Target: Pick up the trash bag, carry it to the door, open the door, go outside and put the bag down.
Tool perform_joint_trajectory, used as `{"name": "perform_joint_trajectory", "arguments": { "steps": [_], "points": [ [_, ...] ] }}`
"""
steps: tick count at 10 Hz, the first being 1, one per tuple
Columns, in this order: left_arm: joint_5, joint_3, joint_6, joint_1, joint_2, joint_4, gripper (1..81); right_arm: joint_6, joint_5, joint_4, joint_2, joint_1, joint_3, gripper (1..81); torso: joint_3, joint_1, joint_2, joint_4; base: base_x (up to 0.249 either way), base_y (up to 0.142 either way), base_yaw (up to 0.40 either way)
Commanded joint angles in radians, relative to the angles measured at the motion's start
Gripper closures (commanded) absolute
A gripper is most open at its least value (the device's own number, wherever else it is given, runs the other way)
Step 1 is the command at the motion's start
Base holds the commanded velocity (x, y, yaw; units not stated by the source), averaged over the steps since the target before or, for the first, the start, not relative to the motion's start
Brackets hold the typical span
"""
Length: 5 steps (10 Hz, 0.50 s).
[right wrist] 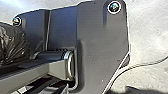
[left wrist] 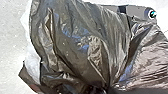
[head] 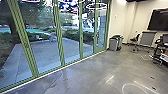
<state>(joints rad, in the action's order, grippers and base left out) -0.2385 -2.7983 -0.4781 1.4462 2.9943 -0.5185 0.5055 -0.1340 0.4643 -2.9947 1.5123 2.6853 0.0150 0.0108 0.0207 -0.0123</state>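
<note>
Black, creased plastic hides what's in your trash bag [left wrist: 77, 47]; you cannot tell either jaws' opening or hold.

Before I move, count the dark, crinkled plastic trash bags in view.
1: the bag, partly covering the robot's wide grey plate in the left wrist view, apparently the same one seen in the right wrist view. Others may be hidden.

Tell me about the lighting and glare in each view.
Head view: daylight beyond the glass panes, pink rings reflected high on them, pale glare streaks on the floor. Left wrist view: floor washed out nearly white, bluish sheen on the trash bag. Right wrist view: bright floor, a dark patch, likely shadow, at the bottom.
</note>
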Motion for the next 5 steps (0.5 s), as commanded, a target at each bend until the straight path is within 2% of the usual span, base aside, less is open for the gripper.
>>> {"name": "perform_joint_trajectory", "arguments": {
  "steps": [1, 5],
  "points": [
    [-0.084, -0.004, -0.016, -0.057, -0.009, 0.003, 81.1, -0.002, -0.055, 0.004, 0.0, -0.054, 0.0, 1.0, 0.0, 0.0, 0.0, 0.0, 0.114, 0.0, 0.0],
    [-0.084, -0.004, -0.017, -0.057, -0.009, 0.003, 81.1, -0.002, -0.055, 0.004, -0.003, -0.056, 0.0, 1.0, 0.0, 0.0, 0.0, 0.0, 0.114, 0.0, 0.0]
  ]
}}
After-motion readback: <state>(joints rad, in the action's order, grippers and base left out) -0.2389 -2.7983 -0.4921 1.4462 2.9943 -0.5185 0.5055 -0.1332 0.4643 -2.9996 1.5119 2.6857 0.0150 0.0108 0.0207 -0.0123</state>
